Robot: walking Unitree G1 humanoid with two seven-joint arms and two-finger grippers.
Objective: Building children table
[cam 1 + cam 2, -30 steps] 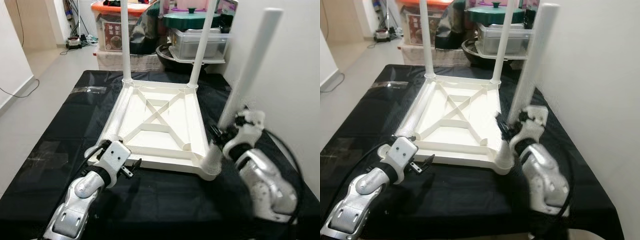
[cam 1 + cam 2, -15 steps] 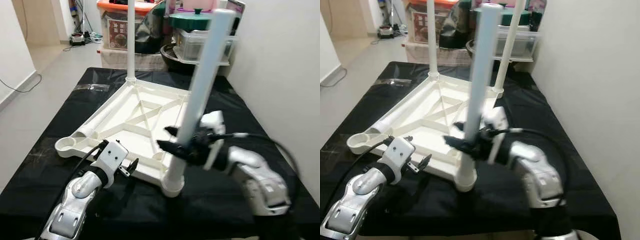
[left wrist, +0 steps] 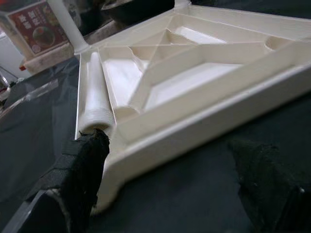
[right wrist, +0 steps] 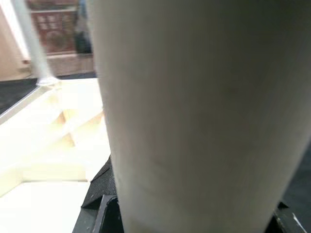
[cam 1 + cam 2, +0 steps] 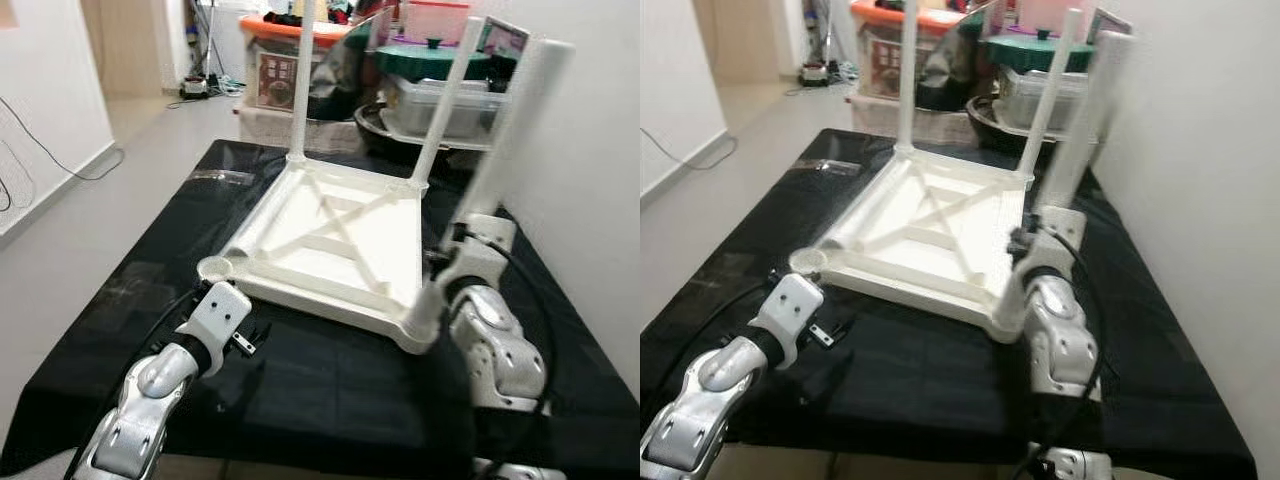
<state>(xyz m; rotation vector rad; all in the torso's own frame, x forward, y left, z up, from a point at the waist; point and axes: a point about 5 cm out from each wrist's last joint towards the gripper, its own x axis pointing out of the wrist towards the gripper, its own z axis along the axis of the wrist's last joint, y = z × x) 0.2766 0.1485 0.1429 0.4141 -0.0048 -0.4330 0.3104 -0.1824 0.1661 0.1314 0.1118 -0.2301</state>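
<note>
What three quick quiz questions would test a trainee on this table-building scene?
1. True or false: four legs stand upright in the upturned white plastic tabletop.
2. Which pincer grips the tilted white plastic leg? A left, B right.
3. Fill in: the loose white leg lies along the tabletop's ____ edge.
Key: 1 false, two stand upright. 2 B, the right pincer. 3 left.

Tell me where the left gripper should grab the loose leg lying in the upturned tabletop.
Grip the loose leg mid-shaft from above, closing across its width: it lies flat along the tabletop's left rim, so the rim blocks that side. The open left gripper is nearest. The right gripper is shut on the third leg.
</note>
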